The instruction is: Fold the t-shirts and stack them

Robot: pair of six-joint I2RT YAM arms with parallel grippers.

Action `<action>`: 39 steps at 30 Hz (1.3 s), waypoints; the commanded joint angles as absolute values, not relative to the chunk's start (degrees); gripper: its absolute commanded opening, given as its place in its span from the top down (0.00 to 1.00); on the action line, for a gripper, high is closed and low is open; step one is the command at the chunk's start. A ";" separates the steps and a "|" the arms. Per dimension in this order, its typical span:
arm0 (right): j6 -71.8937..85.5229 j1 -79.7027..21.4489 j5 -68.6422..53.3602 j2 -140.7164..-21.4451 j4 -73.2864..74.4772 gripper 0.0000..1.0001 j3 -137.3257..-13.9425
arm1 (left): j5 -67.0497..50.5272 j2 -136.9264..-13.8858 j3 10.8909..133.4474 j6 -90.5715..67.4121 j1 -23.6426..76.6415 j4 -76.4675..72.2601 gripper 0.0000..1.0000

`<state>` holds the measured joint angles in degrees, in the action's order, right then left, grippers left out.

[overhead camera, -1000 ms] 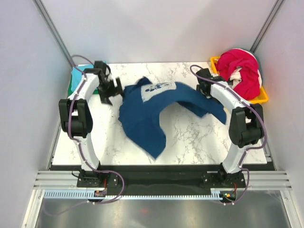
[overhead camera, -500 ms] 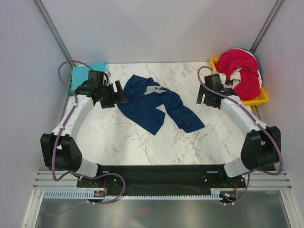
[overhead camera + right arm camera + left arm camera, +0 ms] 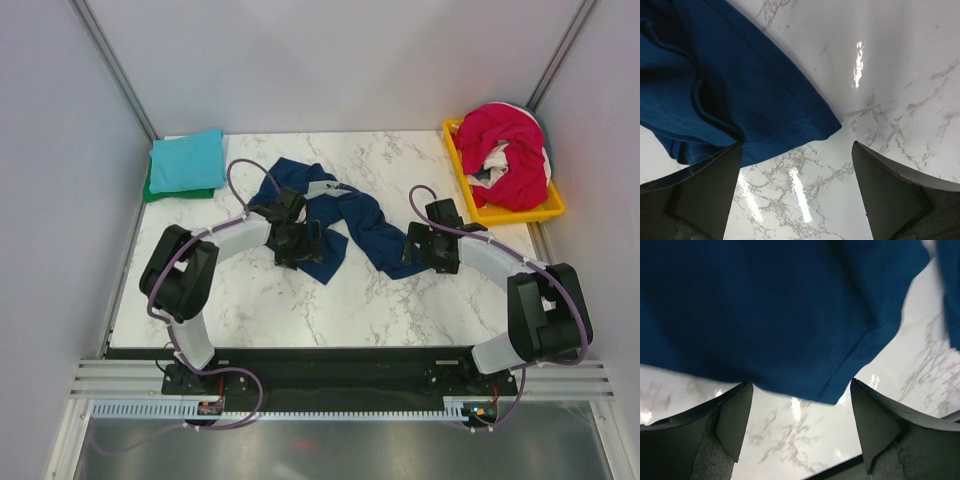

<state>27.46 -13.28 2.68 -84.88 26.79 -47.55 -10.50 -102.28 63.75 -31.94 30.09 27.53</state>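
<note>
the navy t-shirt (image 3: 362, 225) lies crumpled and twisted in the middle of the marble table (image 3: 400, 310), not yet flat enough to fold. that is likely why both arms reach in at its near edges: each seems to be after a hem to pull the cloth open. the left gripper (image 3: 298, 245) sits low over the shirt's near-left corner, jaws wide apart and holding nothing; in the left wrist view the navy hem shows just between its fingers (image 3: 732, 420). the right gripper (image 3: 418, 252) is down at the shirt's right end, jaws fully spread and empty, with a hemmed corner lying just ahead of its fingers (image 3: 890, 195). both arms are stretched low and bent inward, elbows out toward the table's sides, wrists pointing at the cloth. a folded teal tee (image 3: 187, 160) rests on a green tee (image 3: 150, 188) at the far left corner, apparently the stack. the magenta-red tee (image 3: 515, 150) and a white tee (image 3: 497, 160) sit heaped in the yellow tray (image 3: 520, 212) at far right.
</note>
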 commanded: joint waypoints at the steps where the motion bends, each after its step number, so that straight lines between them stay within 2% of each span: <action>1: 28.48 -13.36 0.44 -85.69 21.80 0.02 -46.50 | -8.79 -107.04 66.97 -36.03 32.78 23.73 0.15; 2: 28.56 -13.45 0.35 -87.00 21.45 0.03 -46.58 | -8.09 -109.05 67.32 -36.64 33.57 23.64 0.16; 3: 28.39 -13.27 0.35 -87.71 20.58 0.05 -46.76 | -7.91 -109.94 67.32 -38.22 33.84 23.56 0.24; 5: 28.04 -13.36 1.23 -89.64 20.30 0.10 -47.89 | -8.00 -112.57 67.41 -39.19 34.10 22.86 0.28; 7: 27.69 -13.27 2.37 -91.48 20.22 0.17 -48.69 | -8.00 -113.73 67.50 -39.64 34.19 21.80 0.46; 8: 27.51 -13.27 3.59 -92.10 20.04 0.26 -49.47 | -7.91 -114.25 67.41 -39.55 34.19 20.75 0.58; 9: 27.34 -13.01 4.13 -92.72 19.78 0.31 -49.92 | -8.08 -114.69 67.50 -39.12 34.19 20.31 0.86; 10: 27.33 -12.66 4.22 -94.38 19.69 0.37 -50.36 | -8.09 -114.70 67.50 -39.02 34.19 20.13 0.97; 11: 27.25 -12.40 4.31 -95.18 19.43 0.51 -51.49 | -8.00 -114.44 67.41 -38.76 34.19 20.04 0.98; 13: 26.90 -11.96 4.22 -97.63 18.99 0.68 -52.90 | -7.48 -110.60 66.80 -37.62 34.10 20.56 0.98; 14: 26.63 -11.52 4.22 -98.43 18.81 0.90 -54.82 | -5.56 -107.96 65.23 -37.36 34.01 20.91 0.98; 15: 26.46 -11.17 4.31 -99.39 18.90 1.00 -56.24 | -4.67 -105.49 64.34 -36.22 33.67 21.53 0.98; 18: 25.49 -8.36 6.40 -103.96 21.43 1.00 -65.45 | -2.02 -93.37 60.48 -34.20 28.15 27.14 0.98; 19: 24.97 -6.44 7.29 -106.67 22.58 1.00 -68.61 | -2.98 -86.03 57.51 -33.67 25.25 28.90 0.98; 23: 24.61 -1.43 11.07 -114.31 28.47 1.00 -89.14 | -6.86 -73.86 54.84 -28.58 4.02 34.08 0.98; 26: 25.05 1.66 11.34 -120.22 29.44 1.00 -99.97 | -8.77 -70.59 55.28 -25.58 -7.42 36.47 0.98; 30: 23.65 2.46 6.96 -129.09 29.79 1.00 -112.57 | -8.43 -70.48 54.85 -24.87 -11.16 36.22 0.98; 31: 23.21 2.46 5.55 -132.07 30.23 0.97 -114.41 | -9.57 -71.27 53.89 -25.13 -11.16 35.60 0.98; 33: 22.50 2.46 3.17 -134.11 33.47 0.62 -118.82 | -13.61 -73.29 53.18 -25.05 -11.16 34.90 0.98; 35: 22.24 2.46 1.85 -132.90 32.10 0.25 -115.61 | -18.51 -76.19 52.74 -24.61 -11.07 34.81 0.91; 37: 22.06 1.68 1.41 -129.14 29.98 0.17 -111.47 | -21.43 -76.82 51.25 -24.52 -10.64 33.58 0.80; 39: 22.06 1.15 1.58 -126.75 29.27 0.14 -107.24 | -21.98 -76.64 50.89 -24.43 -8.80 33.22 0.70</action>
<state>23.11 1.63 2.48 -131.70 29.17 -110.83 -16.10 -77.14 51.44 -26.87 -10.57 33.89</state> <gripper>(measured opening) 0.854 0.257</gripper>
